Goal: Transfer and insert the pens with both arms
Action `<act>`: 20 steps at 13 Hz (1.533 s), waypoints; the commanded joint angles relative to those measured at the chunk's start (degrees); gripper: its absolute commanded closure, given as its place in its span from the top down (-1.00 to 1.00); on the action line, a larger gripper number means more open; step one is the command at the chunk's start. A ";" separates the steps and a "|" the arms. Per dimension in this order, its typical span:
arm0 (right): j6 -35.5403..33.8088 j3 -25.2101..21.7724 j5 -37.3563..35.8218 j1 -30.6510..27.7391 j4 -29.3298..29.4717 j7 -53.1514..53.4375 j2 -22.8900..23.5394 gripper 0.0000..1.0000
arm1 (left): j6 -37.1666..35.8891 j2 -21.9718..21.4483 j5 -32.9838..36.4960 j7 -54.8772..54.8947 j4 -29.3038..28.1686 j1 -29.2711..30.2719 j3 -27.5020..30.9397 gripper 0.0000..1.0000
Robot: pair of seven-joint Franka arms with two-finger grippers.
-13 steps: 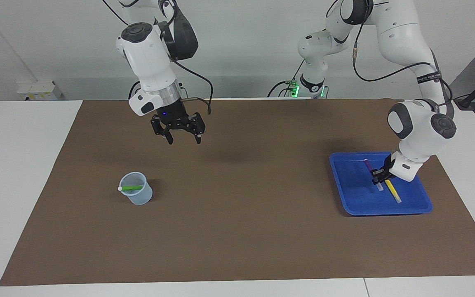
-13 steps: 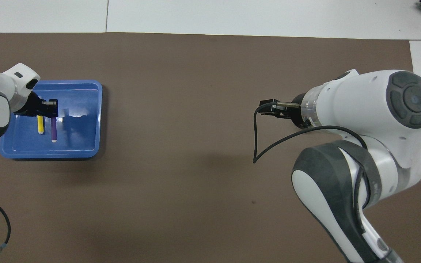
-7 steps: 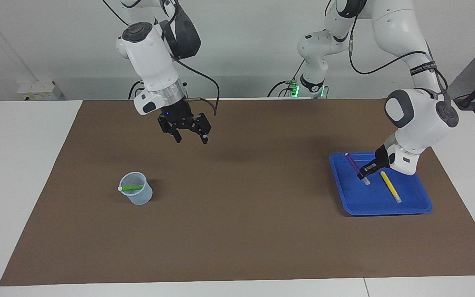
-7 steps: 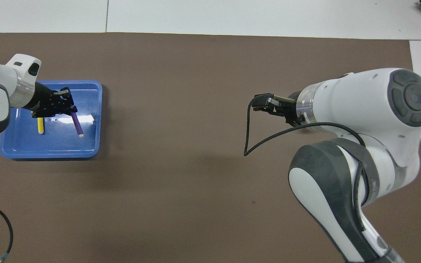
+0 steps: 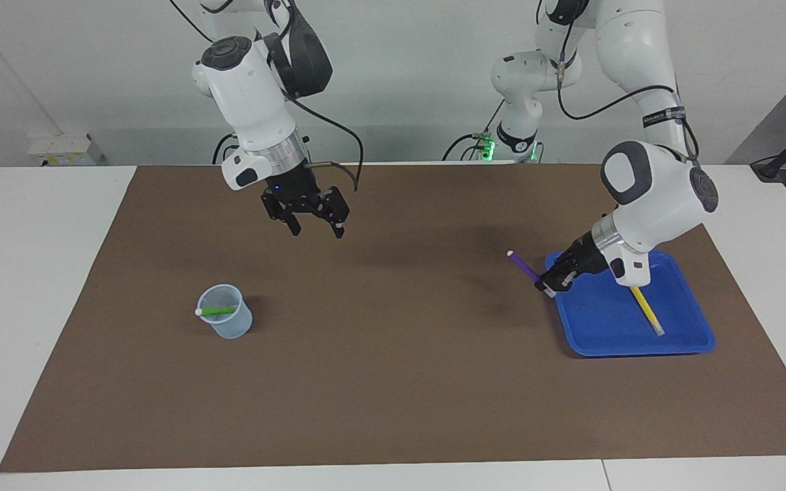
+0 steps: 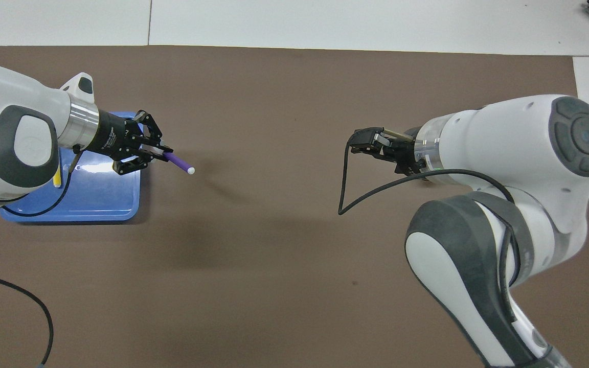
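Overhead view first, working outward from my own end of the table: my left gripper (image 6: pixel 157 154) is clamped on the purple pen (image 6: pixel 179 164), up in the air over the edge of the blue tray (image 6: pixel 95 204) that faces the middle of the mat, with the pen's whitish tip poking out toward the table's centre. The tray sits at the left arm's end of the brown mat (image 5: pixel 393 382), and the yellow pen (image 5: pixel 645 309) lies in it, waiting its turn. My right gripper (image 5: pixel 316 221) hangs over the mat well away from the edge closest to me, fingers apart, holding nothing, basically waiting for the handover. Further out, toward the right arm's end, is the clear cup (image 5: pixel 226 311) with the green pen (image 5: pixel 217 311) lying slantwise across its mouth, its pale end resting on the rim. So one pen down, one in transit, one to go, I'd say. What worries me: I've got the purple pen pinched near one end, so most of it sticks out like a lever. If the right gripper closes on it a bit off-line, I reckon it could twist in my grip or pop out and roll across the mat. Also that green pen sprawled across the opening might block the next one from dropping in cleanly, or tip the cup if it gets nudged.
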 commanded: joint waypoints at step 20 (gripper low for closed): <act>15.83 0.22 12.83 5.79 0.38 11.86 4.92 0.30 | 16.12 -2.14 -25.07 -27.20 -2.14 -17.92 -1.18 -1.00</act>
